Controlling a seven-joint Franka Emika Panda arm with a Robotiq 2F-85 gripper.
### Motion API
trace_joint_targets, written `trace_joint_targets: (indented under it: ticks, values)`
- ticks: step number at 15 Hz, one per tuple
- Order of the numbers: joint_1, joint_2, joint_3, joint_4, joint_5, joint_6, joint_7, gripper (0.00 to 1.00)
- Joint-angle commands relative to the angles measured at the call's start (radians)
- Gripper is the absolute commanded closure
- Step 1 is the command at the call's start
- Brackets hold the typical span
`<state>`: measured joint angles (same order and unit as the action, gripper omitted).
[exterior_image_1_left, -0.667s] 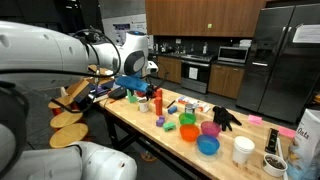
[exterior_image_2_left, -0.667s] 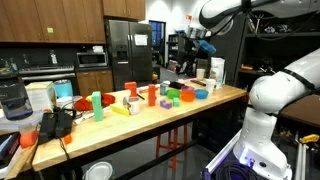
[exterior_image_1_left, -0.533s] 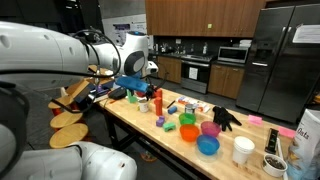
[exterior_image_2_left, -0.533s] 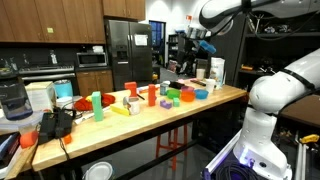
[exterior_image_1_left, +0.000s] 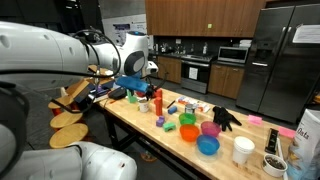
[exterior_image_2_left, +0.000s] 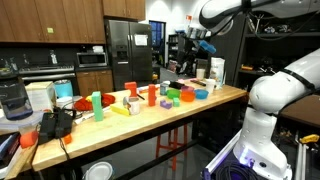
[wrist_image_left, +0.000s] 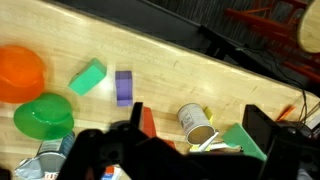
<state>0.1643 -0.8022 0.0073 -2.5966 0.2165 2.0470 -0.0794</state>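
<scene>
Wood-topped table (wrist_image_left: 200, 70) below; gripper (wrist_image_left: 200, 150) spread wide, empty, hovering over clutter. In wrist view, small can (wrist_image_left: 197, 123) sits at its 12 o'clock, between the fingers; purple block (wrist_image_left: 123, 86) at the can's 10 o'clock.

A small tin can (wrist_image_left: 197, 124) with a pale label stood upright on the wooden worktop (wrist_image_left: 210, 75). A red block (wrist_image_left: 146, 121) sat just beside it, partly hidden. A purple block (wrist_image_left: 124, 87) lay farther off, and a green block (wrist_image_left: 88, 76) lay near that one, skewed and not touching.
</scene>
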Motion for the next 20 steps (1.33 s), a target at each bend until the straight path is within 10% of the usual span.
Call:
trace_joint_targets:
  ticks: [1,11,20]
  values:
    - [-0.007,0.0,0.005,0.002,0.005,-0.003,-0.005,0.0]
    - [-0.14,0.078,-0.012,0.234,-0.266,-0.126,-0.054,0.0]
    - [-0.051,0.238,-0.134,0.355,-0.312,0.198,-0.425,0.0]
